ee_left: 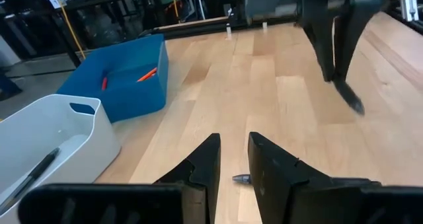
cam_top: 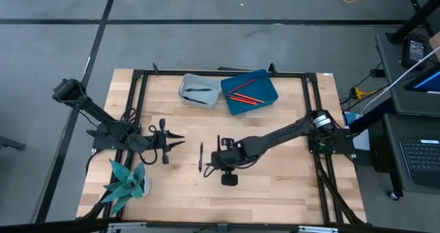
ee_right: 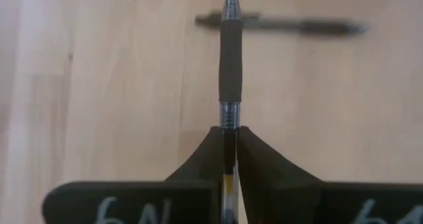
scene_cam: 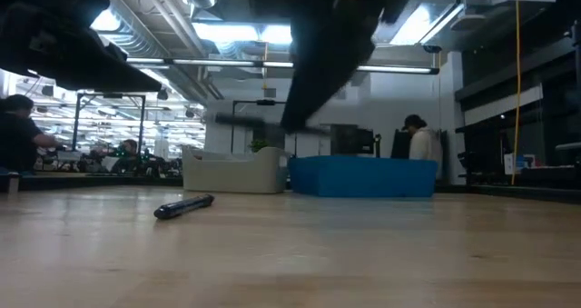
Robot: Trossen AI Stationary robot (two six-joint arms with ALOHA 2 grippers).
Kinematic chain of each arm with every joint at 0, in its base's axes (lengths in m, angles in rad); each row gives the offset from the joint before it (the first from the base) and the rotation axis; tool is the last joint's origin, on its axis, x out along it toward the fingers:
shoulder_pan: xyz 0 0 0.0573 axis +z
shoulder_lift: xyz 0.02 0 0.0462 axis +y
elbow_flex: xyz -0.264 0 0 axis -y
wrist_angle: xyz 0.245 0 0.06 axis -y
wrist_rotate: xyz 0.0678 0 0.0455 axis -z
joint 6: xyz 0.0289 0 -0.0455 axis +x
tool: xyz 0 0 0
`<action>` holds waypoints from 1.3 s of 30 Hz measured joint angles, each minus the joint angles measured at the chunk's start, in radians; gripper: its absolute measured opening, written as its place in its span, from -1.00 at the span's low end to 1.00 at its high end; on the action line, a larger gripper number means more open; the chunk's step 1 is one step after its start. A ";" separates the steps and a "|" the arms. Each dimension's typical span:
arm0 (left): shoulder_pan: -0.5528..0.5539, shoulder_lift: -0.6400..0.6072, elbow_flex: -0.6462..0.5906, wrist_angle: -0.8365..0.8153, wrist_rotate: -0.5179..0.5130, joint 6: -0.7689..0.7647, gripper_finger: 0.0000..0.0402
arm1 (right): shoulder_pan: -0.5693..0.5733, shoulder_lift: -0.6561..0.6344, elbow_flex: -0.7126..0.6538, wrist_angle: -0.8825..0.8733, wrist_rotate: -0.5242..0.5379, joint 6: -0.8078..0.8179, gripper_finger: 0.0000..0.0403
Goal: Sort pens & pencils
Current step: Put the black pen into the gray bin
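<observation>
Our right hand [ee_right: 231,135] hangs over the middle of the bench [cam_top: 275,185], its fingers pinched shut on a black pen [ee_right: 230,59] that sticks straight out ahead of them. We judge this pen light, stiff and smooth-barrelled, so it may swivel in a narrow pinch; the fingers hold it just behind the rubbery grip sleeve, a fair spot, though nearer its middle would balance it better. Below it a second pen [cam_top: 201,157] lies flat on the wood, and it should roll readily if nudged, so we would take it across the barrel near its centre. Our left hand [ee_left: 232,159] waits raised over the left part of the bench, fingers a little apart and holding nothing, with the tip of another pen [ee_left: 241,178] showing between them on the wood. At the far edge stand a white bin [cam_top: 185,89] with dark pens inside and, just beside it, a blue bin [cam_top: 269,94] holding the red pencils [cam_top: 242,95]. White marks on the right hand's body are too cut off to read, and we see no brand on the pens.
</observation>
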 joint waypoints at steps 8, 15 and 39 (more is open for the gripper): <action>0.000 0.000 0.000 0.021 0.000 0.000 -0.64 | 0.051 -0.112 -0.004 -0.027 0.238 0.002 -0.87; 0.000 0.000 0.000 0.026 0.000 0.000 -0.64 | 0.073 -0.229 -0.138 0.088 0.299 0.003 -0.87; 0.150 0.045 0.002 0.317 0.220 0.060 -0.64 | -0.127 -0.477 -0.901 1.319 -0.022 -0.230 -0.88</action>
